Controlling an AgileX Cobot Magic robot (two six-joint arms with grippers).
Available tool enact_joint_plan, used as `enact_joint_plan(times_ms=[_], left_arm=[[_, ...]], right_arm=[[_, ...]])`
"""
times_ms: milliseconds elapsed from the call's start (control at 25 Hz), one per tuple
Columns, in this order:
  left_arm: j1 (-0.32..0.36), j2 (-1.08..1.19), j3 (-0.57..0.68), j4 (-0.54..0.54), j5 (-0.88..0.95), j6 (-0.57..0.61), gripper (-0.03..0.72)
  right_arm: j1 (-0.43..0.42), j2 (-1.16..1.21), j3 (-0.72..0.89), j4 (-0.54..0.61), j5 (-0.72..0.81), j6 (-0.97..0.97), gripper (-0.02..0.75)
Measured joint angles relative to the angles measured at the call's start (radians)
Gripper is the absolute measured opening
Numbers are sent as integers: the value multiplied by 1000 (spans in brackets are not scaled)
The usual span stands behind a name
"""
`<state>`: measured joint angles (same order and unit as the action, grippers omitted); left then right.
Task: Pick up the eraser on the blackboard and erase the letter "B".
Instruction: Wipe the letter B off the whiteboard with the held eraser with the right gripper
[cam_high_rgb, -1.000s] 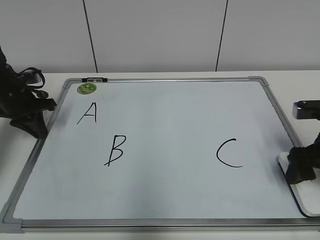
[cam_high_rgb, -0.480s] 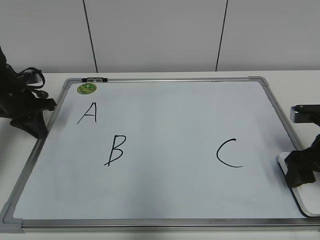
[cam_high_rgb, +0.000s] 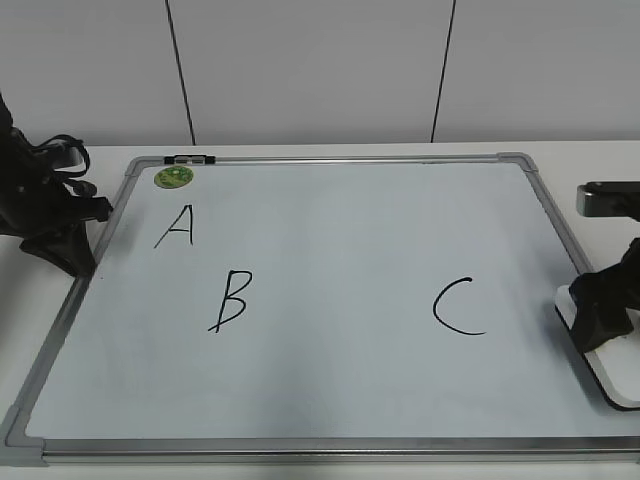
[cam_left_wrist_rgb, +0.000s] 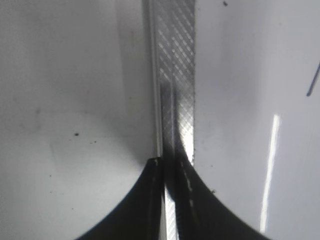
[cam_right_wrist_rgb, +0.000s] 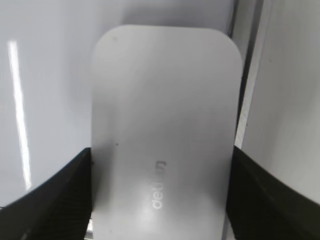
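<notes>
The blackboard (cam_high_rgb: 330, 240) lies flat on the table, with a black letter "B" (cam_high_rgb: 230, 300) left of centre. The white eraser (cam_high_rgb: 612, 375) is at the board's right edge, over the frame. My right gripper (cam_high_rgb: 600, 318) is shut on the eraser; in the right wrist view both black fingers (cam_right_wrist_rgb: 160, 152) press the sides of the eraser (cam_right_wrist_rgb: 162, 100), whose grey lettering shows. My left gripper (cam_high_rgb: 72, 258) is shut and empty at the board's left frame. In the left wrist view its fingertips (cam_left_wrist_rgb: 169, 164) meet over the hatched metal frame (cam_left_wrist_rgb: 175, 75).
A black "A" (cam_high_rgb: 176, 226) is above the "B", and a black "C" (cam_high_rgb: 458, 306) is on the right, close to the eraser. A round green magnet (cam_high_rgb: 174, 177) sits at the top left corner. White wall panels stand behind the table.
My right gripper and the eraser have shifted slightly up the picture; the eraser's near end is now farther from the board's bottom corner. The left arm has not moved.
</notes>
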<state>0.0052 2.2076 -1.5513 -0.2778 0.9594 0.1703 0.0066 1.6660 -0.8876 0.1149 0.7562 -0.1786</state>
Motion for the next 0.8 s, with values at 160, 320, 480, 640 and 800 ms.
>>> enact_joint_plan(times_ms=[160,320,480,640,800], left_arm=[[0,0,0,0,0,0,43],[0,0,0,0,0,0,43],[0,0,0,-1,0,0,43],[0,0,0,-1,0,0,43],[0,0,0,-2,0,0,43]], right_arm=[[23,0,-66,2,73,0,536],[132,0,-142,2,119,0,536],[283,3,-248,2,134,0,536],[410,46,-378,4,163,11,536],[488,139,-522,6,227,27,536]])
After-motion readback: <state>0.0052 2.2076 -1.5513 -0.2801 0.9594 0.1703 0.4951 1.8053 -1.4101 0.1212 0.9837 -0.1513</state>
